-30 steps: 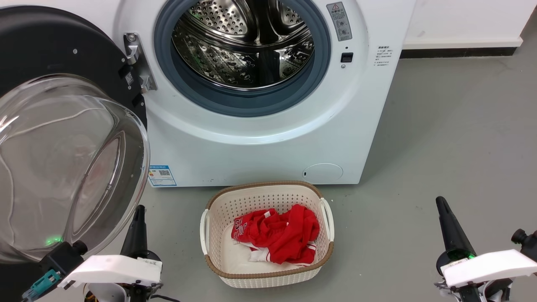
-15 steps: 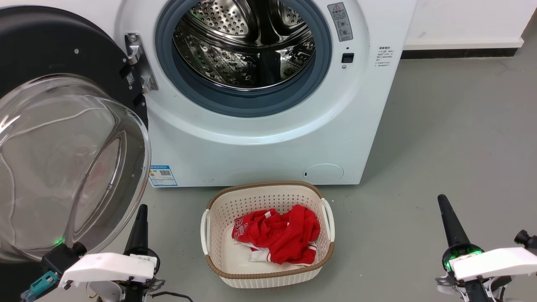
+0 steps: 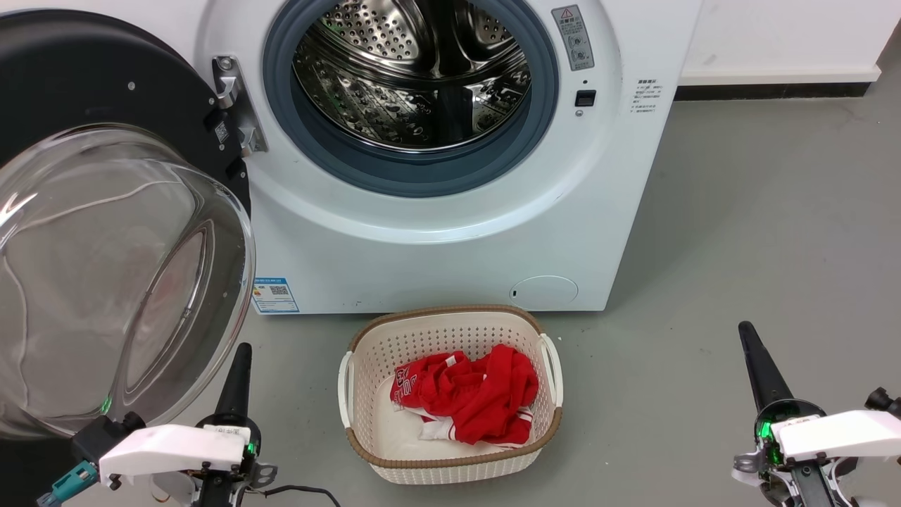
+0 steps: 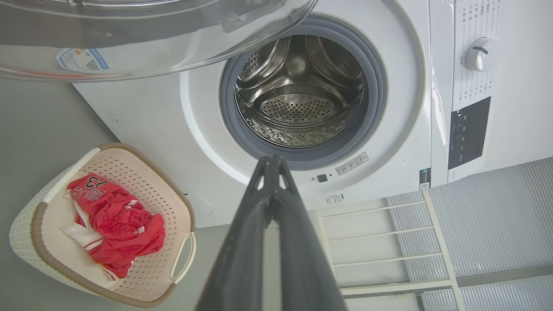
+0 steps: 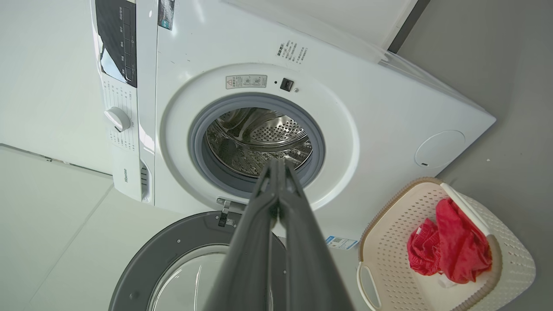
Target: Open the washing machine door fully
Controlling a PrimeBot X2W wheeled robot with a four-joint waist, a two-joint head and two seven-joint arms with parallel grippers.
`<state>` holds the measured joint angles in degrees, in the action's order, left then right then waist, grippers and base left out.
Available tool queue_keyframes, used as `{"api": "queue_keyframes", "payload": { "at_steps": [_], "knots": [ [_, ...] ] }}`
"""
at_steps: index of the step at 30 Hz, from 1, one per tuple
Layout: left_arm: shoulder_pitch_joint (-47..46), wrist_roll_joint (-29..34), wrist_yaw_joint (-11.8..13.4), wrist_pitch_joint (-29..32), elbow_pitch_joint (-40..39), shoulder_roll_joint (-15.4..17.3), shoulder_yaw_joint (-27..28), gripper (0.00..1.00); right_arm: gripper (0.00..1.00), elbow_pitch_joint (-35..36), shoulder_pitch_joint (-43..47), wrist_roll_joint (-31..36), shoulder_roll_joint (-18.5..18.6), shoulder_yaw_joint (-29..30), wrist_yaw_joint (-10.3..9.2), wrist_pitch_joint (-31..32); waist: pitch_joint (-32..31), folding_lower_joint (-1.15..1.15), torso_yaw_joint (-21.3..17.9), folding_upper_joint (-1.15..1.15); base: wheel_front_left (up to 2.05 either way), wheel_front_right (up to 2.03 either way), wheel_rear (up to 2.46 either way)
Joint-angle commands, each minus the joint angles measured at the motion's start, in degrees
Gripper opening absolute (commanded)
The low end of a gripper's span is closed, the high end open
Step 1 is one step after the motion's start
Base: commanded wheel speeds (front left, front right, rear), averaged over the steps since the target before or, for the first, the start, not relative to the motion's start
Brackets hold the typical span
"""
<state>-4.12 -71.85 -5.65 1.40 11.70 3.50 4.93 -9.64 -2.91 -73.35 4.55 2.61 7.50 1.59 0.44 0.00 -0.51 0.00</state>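
Observation:
The white washing machine (image 3: 450, 246) fills the top of the head view, its steel drum (image 3: 415, 70) exposed. The washing machine door (image 3: 84, 91) hangs swung wide to the left on its metal hinge (image 3: 236, 105), its clear glass bowl (image 3: 105, 282) bulging toward me. My left gripper (image 3: 241, 352) is shut and empty, low at the left, just right of the bowl's lower edge and apart from it. My right gripper (image 3: 745, 331) is shut and empty over the floor at the lower right. The machine (image 4: 302, 108) and door bowl (image 4: 142, 39) show in the left wrist view, the door (image 5: 181, 259) in the right wrist view.
A cream laundry basket (image 3: 366, 436) holding a red garment (image 3: 471, 394) stands on the grey floor before the machine. Grey floor (image 3: 760, 232) stretches to the right, up to a white wall with a dark skirting (image 3: 767, 88). A white rack (image 4: 380, 242) stands beside the machine.
Both grippers have stayed nearly in place. The whole picture has shifted a little, so the camera has moved. The door stands as before.

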Motion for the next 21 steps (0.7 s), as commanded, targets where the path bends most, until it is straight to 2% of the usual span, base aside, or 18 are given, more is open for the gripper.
{"api": "queue_keyframes", "payload": {
  "at_steps": [1,21],
  "knots": [
    [-1.4,-1.5,-0.5,0.5,0.0,0.0,0.3,0.00,0.00,-0.1,-1.2,-1.6,0.3,0.2,-0.01,0.3,0.0,0.00,0.0,0.00,0.00,0.00,0.00],
    [-1.9,-11.2,-1.2,2.9,1.2,-0.3,1.0,0.00,0.00,-2.3,-2.3,-11.4,0.1,1.0,-0.01,1.8,-0.1,0.00,0.2,0.00,0.00,0.00,0.00]
  ]
}}
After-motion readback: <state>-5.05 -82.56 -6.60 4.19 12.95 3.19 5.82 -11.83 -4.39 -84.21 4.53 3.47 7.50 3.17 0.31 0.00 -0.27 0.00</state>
